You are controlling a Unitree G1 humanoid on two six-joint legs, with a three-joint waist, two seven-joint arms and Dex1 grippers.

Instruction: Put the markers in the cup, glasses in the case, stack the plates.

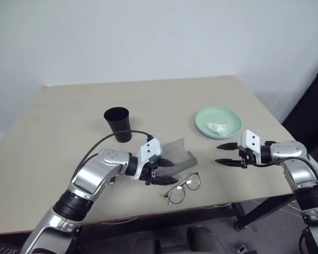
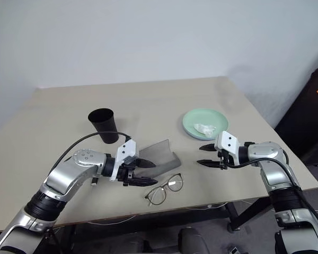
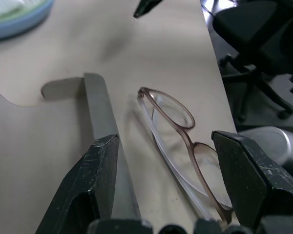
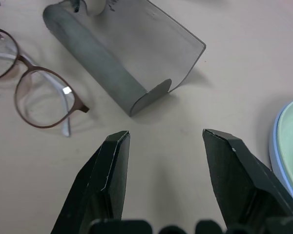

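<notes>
The black cup [image 1: 117, 123] stands upright mid-table. A grey case [image 1: 177, 153] lies open in front of it, with the wire-frame glasses [image 1: 183, 188] folded on the table beside it, near the front edge. My left gripper [image 1: 174, 172] is open, hovering just left of the glasses and over the case's near end; its wrist view has the glasses [image 3: 178, 131] between the fingers. To the right of the case, my right gripper [image 1: 218, 154] is open, empty and pointing at it. The mint green plate [image 1: 206, 119] sits on the light blue plate [image 4: 275, 146]. The markers are hidden.
A crumpled white paper [image 1: 219, 127] lies in the green plate. The table's front edge [image 1: 212, 203] runs just below the glasses. A black office chair [image 3: 254, 29] stands on the floor beyond that edge. A dark object [image 1: 315, 111] stands at the table's right.
</notes>
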